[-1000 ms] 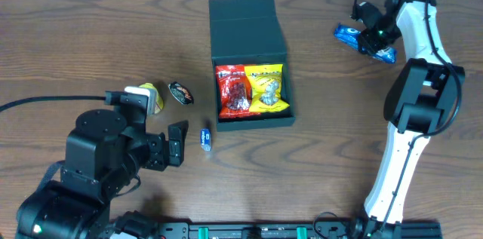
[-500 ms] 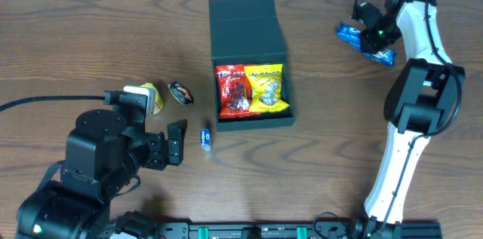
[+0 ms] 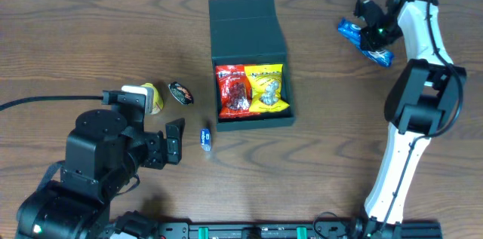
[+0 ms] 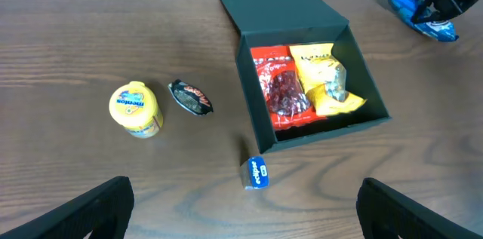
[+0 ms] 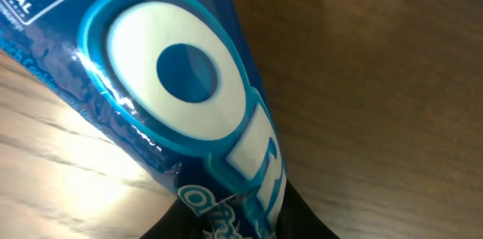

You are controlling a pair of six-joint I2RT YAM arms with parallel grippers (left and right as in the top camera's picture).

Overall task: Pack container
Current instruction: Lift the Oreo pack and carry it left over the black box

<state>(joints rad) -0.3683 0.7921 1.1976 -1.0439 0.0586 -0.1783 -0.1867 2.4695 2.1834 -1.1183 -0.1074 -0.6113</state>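
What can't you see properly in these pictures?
The blue packet: its name is cut off by the right wrist view's edges; overhead, the right gripper covers part.
Floor of the container: hidden under the red packet and yellow packet, in both wider views.
The small blue wrapper: writing too small, left wrist and overhead.

You will find the container [image 3: 253, 50] at mid-worktop [image 3: 90, 28], lid laid back on its far side. In it two packets lie side by side, the left-hand packet [image 3: 233, 90] touching the right-hand packet [image 3: 266, 89]. To its left lies an oval sachet [image 3: 180, 93] with a tub [image 3: 151, 97] just beyond. A small carton [image 3: 205, 138] lies off the near left corner, the left gripper [image 3: 177, 142] just left of it, and well apart at the far right a long wrapper [image 3: 349, 29] sits in the right gripper [image 3: 372, 35].
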